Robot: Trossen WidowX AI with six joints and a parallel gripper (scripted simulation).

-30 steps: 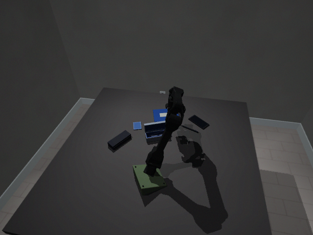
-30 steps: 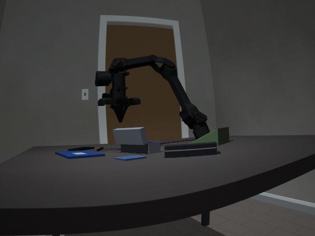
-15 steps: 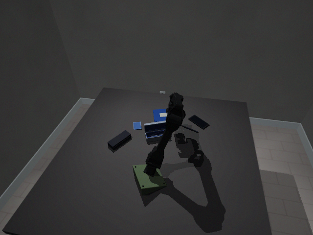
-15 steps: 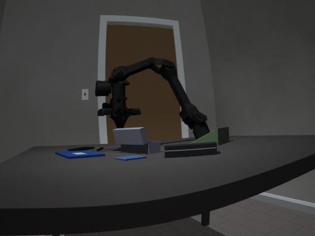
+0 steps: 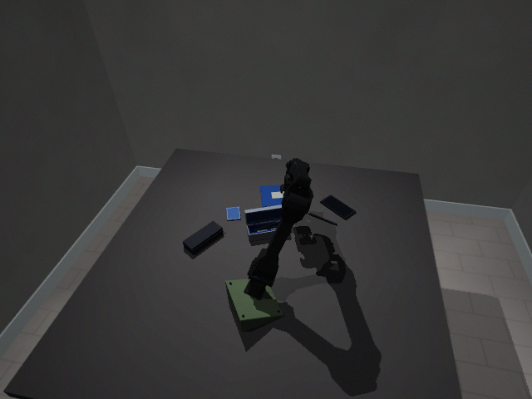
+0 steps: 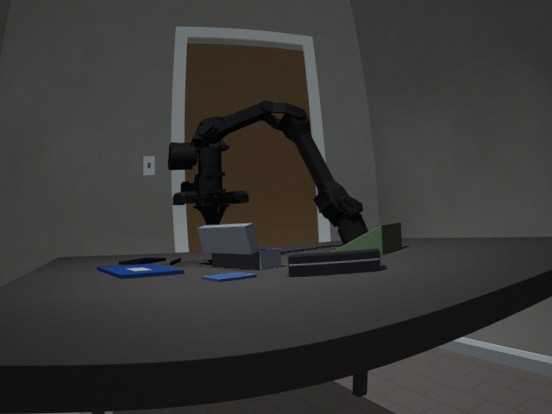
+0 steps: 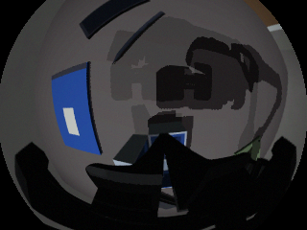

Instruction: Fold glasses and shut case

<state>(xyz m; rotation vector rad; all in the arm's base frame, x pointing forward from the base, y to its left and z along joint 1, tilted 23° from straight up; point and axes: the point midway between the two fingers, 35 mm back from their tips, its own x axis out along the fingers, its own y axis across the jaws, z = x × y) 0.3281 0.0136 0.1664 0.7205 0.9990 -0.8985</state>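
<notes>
The glasses case (image 5: 264,223) stands open in the middle of the table, with a blue lining and its grey lid (image 6: 228,238) raised upright. Something thin and dark lies inside it, too small to make out as glasses. My gripper (image 6: 213,219) is shut and empty. It points straight down, its tips below the top edge of the raised lid, on the lid's far side. In the wrist view my shut fingertips (image 7: 168,142) sit over the blue lining of the case.
A blue book (image 5: 271,194) with a pale label lies behind the case. A small blue card (image 5: 233,213) and a dark box (image 5: 203,236) lie to the left. A dark flat slab (image 5: 337,206) and a pen (image 5: 322,218) lie to the right. The arm's green base (image 5: 253,303) is near the front.
</notes>
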